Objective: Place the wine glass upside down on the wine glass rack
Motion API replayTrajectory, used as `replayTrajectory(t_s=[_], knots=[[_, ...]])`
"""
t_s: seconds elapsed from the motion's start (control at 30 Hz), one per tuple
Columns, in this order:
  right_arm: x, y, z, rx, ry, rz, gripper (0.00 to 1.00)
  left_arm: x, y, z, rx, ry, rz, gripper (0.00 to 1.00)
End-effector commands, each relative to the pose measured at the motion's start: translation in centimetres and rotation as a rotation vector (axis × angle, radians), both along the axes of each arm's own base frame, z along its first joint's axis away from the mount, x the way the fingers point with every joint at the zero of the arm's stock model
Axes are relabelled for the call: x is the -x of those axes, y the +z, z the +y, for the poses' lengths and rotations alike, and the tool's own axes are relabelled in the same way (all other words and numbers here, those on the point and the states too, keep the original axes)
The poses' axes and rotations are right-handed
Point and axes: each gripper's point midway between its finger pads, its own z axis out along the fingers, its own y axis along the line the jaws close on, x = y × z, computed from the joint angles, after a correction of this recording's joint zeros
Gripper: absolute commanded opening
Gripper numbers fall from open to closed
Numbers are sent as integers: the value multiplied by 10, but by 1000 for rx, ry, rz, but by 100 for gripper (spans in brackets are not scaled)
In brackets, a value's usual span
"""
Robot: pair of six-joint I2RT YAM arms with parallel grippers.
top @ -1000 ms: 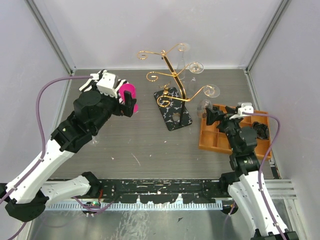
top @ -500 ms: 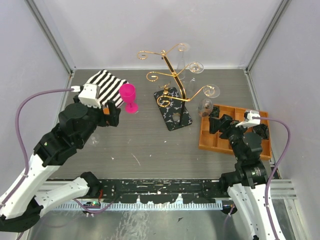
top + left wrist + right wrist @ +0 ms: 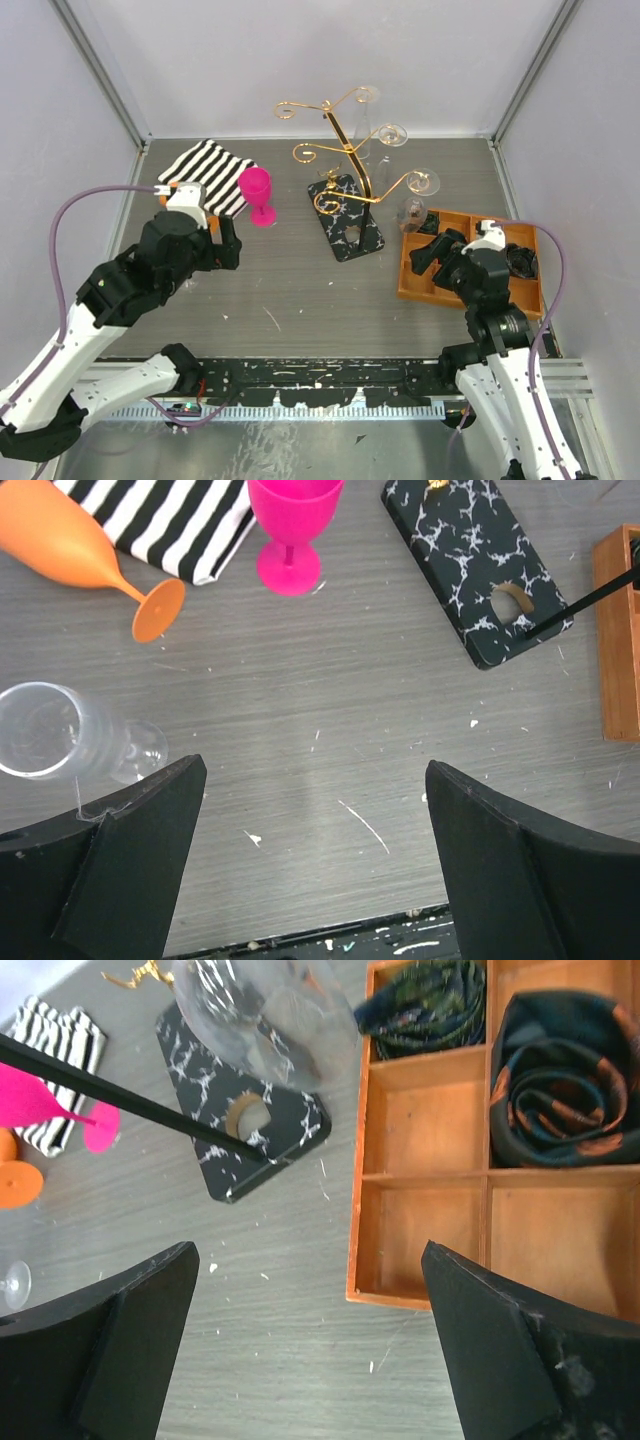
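Presently left gripper (image 3: 315, 855) and right gripper (image 3: 310, 1340) gape empty; any right-arm swing could dislodge the hung clear glass (image 3: 265, 1015) from the wine glass rack (image 3: 350, 225)

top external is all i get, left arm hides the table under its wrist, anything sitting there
observer: a clear stemmed glass sits close beside one finger of the left gripper
operator: anything else there
observer: an orange glass, its bowl over the edge of the striped cloth
operator: and on the right side
observer: the orange tray holds rolled dark fabric in two compartments; the other three in view are bare
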Motion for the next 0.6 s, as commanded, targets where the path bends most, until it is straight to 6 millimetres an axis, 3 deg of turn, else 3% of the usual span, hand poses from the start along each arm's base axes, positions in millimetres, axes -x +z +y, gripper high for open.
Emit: replayTrajectory(t_s=[0.0,0.13,0.37,0.57], knots=[[-2,15,15,-24,79,7,100,1,-13,-8,36,22,66,98],[-1,16,24,-40,132,-1,100,-4,-20,-9,23,40,77,98],[1,8,21,-40,117,-21,100,-19,-24,9,-52,163,43,98],[4,5,42,-37,266,-26,100,-19,-6,36,-64,274,-44,98]])
